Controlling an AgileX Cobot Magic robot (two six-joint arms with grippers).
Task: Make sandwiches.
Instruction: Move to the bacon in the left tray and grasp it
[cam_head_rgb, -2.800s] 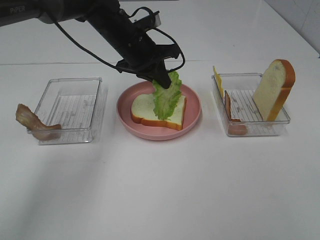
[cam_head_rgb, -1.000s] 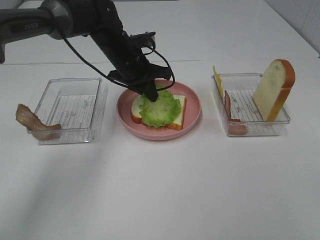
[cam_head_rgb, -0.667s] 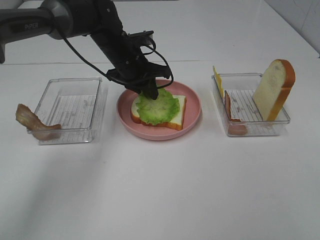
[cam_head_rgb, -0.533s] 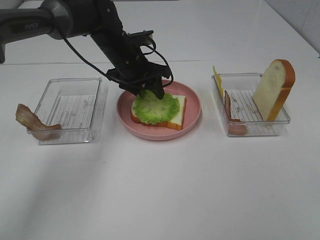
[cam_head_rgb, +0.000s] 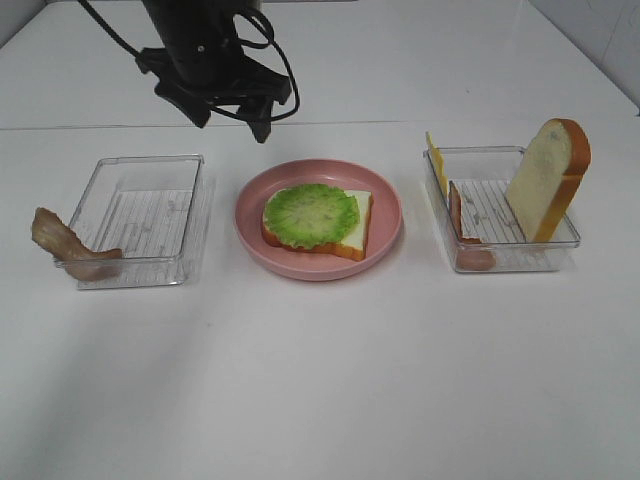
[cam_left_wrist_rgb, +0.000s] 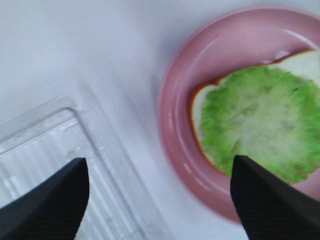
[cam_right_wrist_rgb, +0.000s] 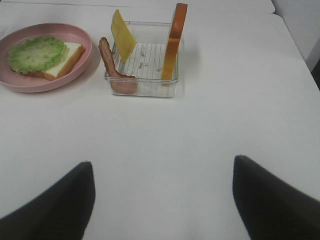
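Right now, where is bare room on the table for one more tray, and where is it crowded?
Free: the table in front of the left tray, pink plate and right tray. Behind the right tray it is bare. Crowded: the narrow gaps beside the plate, and behind the left tray and plate, where the open left tool hangs.

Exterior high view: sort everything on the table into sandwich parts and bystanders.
Sandwich parts: lettuce, bottom bread slice, upright bread slice, cheese slice, left bacon strip, right bacon strip.
Just there: pink plate, left tray, right tray.
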